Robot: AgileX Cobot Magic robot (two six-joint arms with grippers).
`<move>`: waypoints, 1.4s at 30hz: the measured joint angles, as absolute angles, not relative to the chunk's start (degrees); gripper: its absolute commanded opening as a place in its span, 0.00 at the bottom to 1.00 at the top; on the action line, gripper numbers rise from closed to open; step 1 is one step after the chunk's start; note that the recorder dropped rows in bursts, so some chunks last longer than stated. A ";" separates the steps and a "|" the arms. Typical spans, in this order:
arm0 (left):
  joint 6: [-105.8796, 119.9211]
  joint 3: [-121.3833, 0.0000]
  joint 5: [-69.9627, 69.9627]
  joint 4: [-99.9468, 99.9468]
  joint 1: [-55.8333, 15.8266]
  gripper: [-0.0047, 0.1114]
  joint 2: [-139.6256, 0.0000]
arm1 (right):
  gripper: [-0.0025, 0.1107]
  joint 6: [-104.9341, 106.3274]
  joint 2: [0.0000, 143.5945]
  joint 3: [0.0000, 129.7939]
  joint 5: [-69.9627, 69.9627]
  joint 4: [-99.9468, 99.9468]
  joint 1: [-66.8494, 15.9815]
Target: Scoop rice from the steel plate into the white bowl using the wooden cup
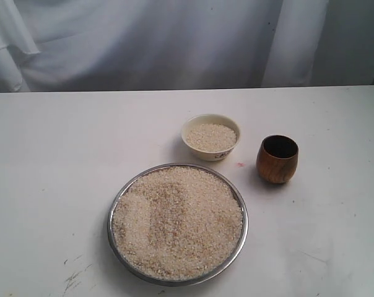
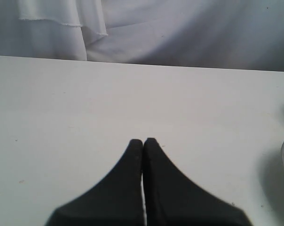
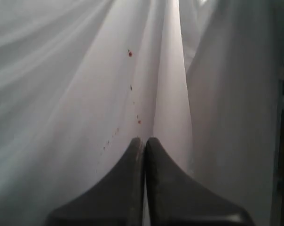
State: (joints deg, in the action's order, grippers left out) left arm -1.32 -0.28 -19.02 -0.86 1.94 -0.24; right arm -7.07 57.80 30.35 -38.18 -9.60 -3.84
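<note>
In the exterior view a white desk [image 1: 51,173] fills the scene, with a pale curtain [image 1: 143,43] hanging behind its far edge. The steel plate [image 1: 245,226] sits toward 6 o'clock of the view, filled nearly to its rim with a broad, flat heap of rice [image 1: 178,223]. Just beyond the plate, at about its 1 o'clock, stands the white bowl [image 1: 199,152], close to the rim but apart from it, and it also holds rice up to near its lip. The wooden cup [image 1: 277,164] stands upright at 3 o'clock of the bowl, near it but not touching, its dark inside facing up. A tiny pink speck [image 1: 240,164] lies on the desk between bowl and cup, and a few dark scuffs [image 1: 72,275] mark the surface at 8 o'clock of the plate. No arm shows in this view. In the left wrist view the left gripper [image 2: 143,141] hangs over bare desk with its two black fingers pressed together and nothing between them; a sliver of the plate's rim shows at the picture's edge. In the right wrist view the right gripper [image 3: 143,140] is likewise closed and empty, pointing at the folds of the curtain, which carry small red specks [image 3: 130,53].
</note>
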 measured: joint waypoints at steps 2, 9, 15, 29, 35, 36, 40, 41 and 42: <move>-1.32 -0.28 -19.02 -0.86 1.94 0.04 -0.24 | 0.02 -7.30 60.80 30.21 -37.78 -9.70 -3.84; -1.32 -0.28 -19.02 -0.86 1.94 0.04 -0.24 | 0.02 -7.46 70.46 29.85 -34.94 -9.70 -3.84; -1.32 -0.28 -19.02 -0.86 1.94 0.04 -0.24 | 0.02 -7.46 77.17 29.76 -28.45 -9.70 -3.84; -1.32 -0.28 -19.02 -0.86 1.94 0.04 -0.24 | 0.02 -7.46 78.75 29.76 -32.13 -9.70 -3.84; -1.32 -0.28 -19.02 -0.86 1.94 0.04 -0.24 | 0.02 -6.71 80.93 29.76 -37.43 -9.70 -3.84; -1.32 -0.28 -19.02 -0.86 1.94 0.04 -0.24 | 0.02 -6.65 81.63 29.76 -37.70 -9.70 -3.84; -1.32 -0.28 -19.02 -0.86 1.94 0.04 -0.24 | 0.02 -6.65 85.53 29.76 -38.21 -9.70 -3.84; -1.32 -0.28 -19.02 -0.86 1.94 0.04 -0.24 | 0.02 -6.65 86.96 29.76 -38.21 -9.70 -3.84; -1.32 -0.28 -19.02 -0.86 1.94 0.04 -0.24 | 0.02 -6.65 88.45 29.76 -38.21 -9.70 -3.84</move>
State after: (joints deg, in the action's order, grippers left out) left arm -1.32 -0.28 -19.02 -0.86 1.94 -0.24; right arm -6.65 88.45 29.76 -38.21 -9.70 -3.84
